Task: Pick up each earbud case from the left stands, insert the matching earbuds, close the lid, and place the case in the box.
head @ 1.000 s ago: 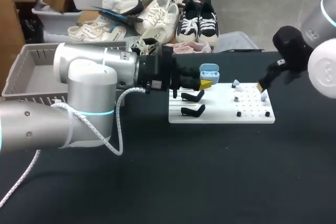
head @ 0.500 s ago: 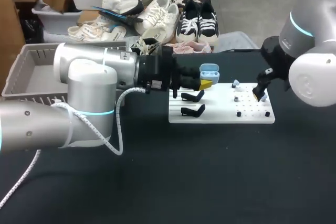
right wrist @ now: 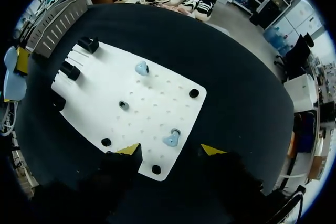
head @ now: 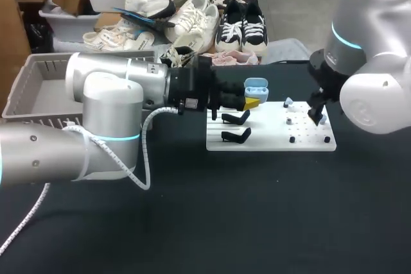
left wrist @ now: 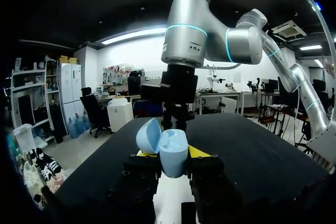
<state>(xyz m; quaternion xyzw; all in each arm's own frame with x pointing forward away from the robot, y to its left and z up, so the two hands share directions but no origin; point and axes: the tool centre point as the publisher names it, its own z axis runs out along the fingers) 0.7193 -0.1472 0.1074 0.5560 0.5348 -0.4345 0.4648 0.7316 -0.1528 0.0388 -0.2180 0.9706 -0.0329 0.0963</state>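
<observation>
Left gripper [left wrist: 173, 153] is clenched on the light blue, pebble-shaped plastic earbud case [head: 255, 86]. It holds the case with the lid hinged open, a little right of centre in the head view, over the left end of the plate. The right gripper [right wrist: 170, 150] is released, its fingers spread. It hangs over the right part of the plate, with one earbud just ahead of and between its tips. I cannot see either finger touching that earbud.

I judge the case is already off its stand and presented open, so the step in hand is fetching the first earbud. The next move calls for a straight descent and a gentle pinch on that small rounded piece. Then comes a clean lift off its seat and a carry across to the open case, lined up with the matching well. The piece is small, so alignment will matter more than force.

My count:
- One black bench [head: 225, 222].
- One grey slatted plastic basket [head: 48, 94] at the upper left of the head view, which I take for the box.
- One white perforated plate [head: 270, 140].
- One case.
- Three black stands [right wrist: 69, 70] along the plate's left side; two show empty in the head view.
- Two light blue earbuds [right wrist: 171, 139], the second nearer the stands.
- Three small black pegs [right wrist: 193, 93].
- One grey ring [right wrist: 124, 105].
</observation>
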